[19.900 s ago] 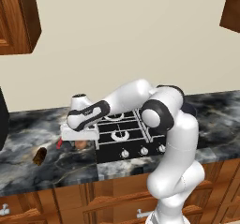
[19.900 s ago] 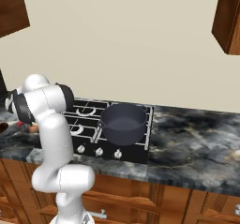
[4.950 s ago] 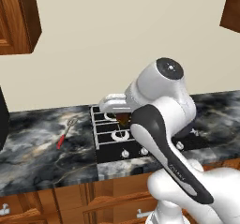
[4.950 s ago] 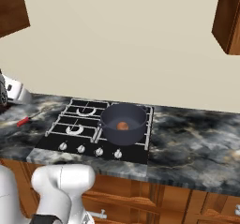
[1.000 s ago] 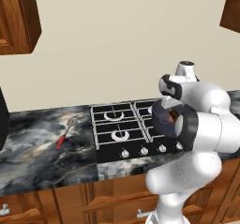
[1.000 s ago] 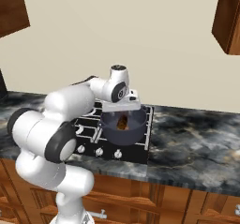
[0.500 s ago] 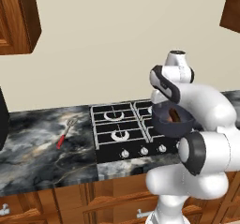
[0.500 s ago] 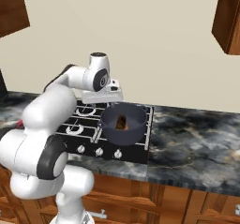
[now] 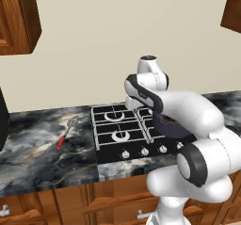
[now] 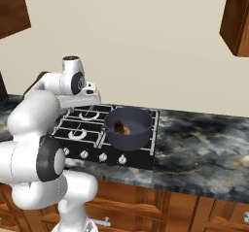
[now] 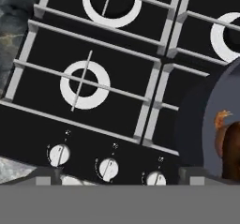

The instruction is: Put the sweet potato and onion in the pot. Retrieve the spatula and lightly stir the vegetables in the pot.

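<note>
**Gripper empty above the stove, vegetables in the pot**

Left base view: you see the arm reaching over the stove [image 9: 124, 132], hiding most of the pot [image 9: 170, 127] on the right front burner. The spatula [image 9: 66, 131] lies on the dark marble table [image 9: 33, 158] left of the stove, red handle toward you, wiry head away, well apart from the pot.

Right base view: the gripper [image 10: 86, 99] hangs over the stove's left rear area, beside the pot [image 10: 128, 127], not touching it. Inside the pot you see the sweet potato [image 10: 119, 126] as a dark lump and the onion [image 10: 127, 129] just beside it, orange-brown.

Hand view: you look down on the left burners and three knobs [image 11: 108, 168]. The pot's rim [image 11: 194, 124] sits at the right edge with the sweet potato [image 11: 231, 148] inside. The jaws stand wide apart, empty, grasping nothing.
</note>
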